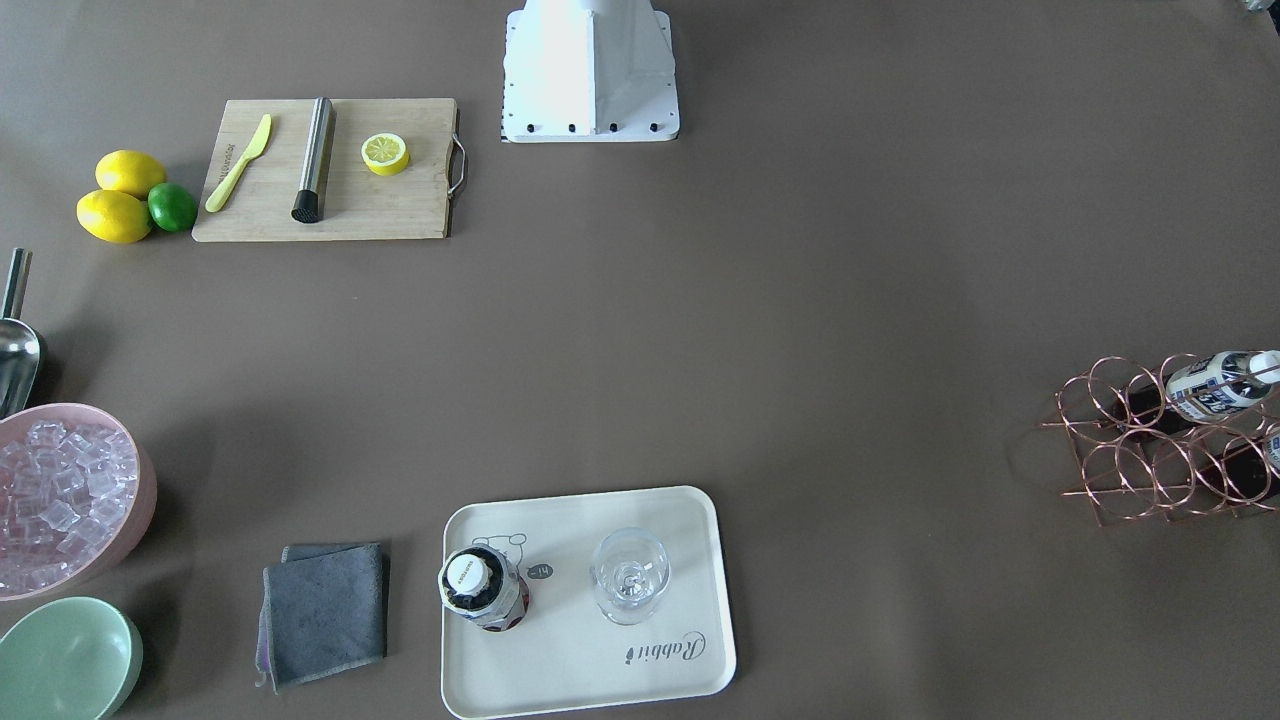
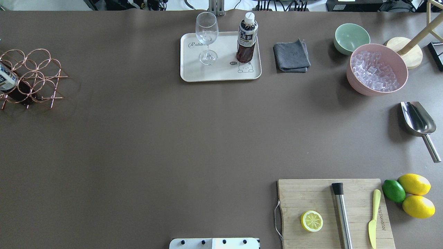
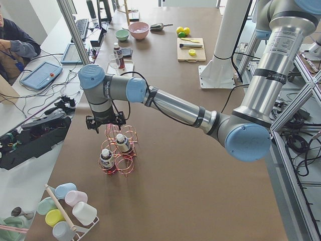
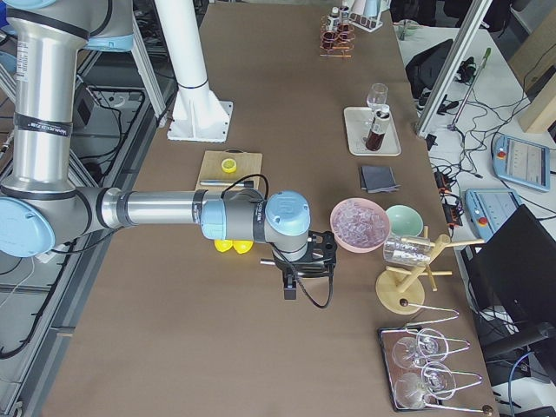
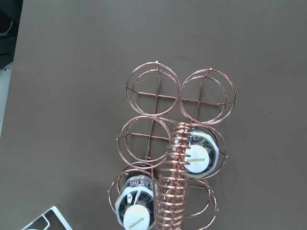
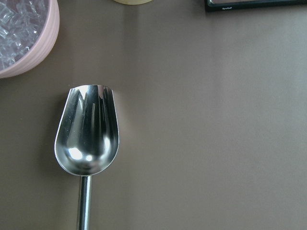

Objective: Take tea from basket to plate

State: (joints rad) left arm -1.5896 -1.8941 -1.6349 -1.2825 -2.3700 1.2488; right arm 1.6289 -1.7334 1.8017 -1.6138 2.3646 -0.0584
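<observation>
One tea bottle (image 1: 483, 590) stands upright on the cream plate (image 1: 690, 610), next to a clear stemmed glass (image 1: 628, 578); the overhead view shows the bottle (image 2: 246, 38) and the plate (image 2: 221, 72) at the far middle. The copper wire basket (image 5: 173, 182) holds two more tea bottles (image 5: 197, 158) (image 5: 135, 216). In the exterior left view my left gripper (image 3: 105, 125) hovers above the basket (image 3: 119, 150). In the exterior right view my right gripper (image 4: 300, 261) hangs near the pink ice tub. Both grippers are open.
A metal scoop (image 6: 86, 134) lies under my right wrist beside the pink ice tub (image 2: 377, 69). A green bowl (image 2: 351, 37) and a grey cloth (image 2: 291, 55) sit near the plate. A cutting board (image 2: 335, 211) with a lemon half, a muddler and a knife lies near the lemons and lime (image 2: 412, 193).
</observation>
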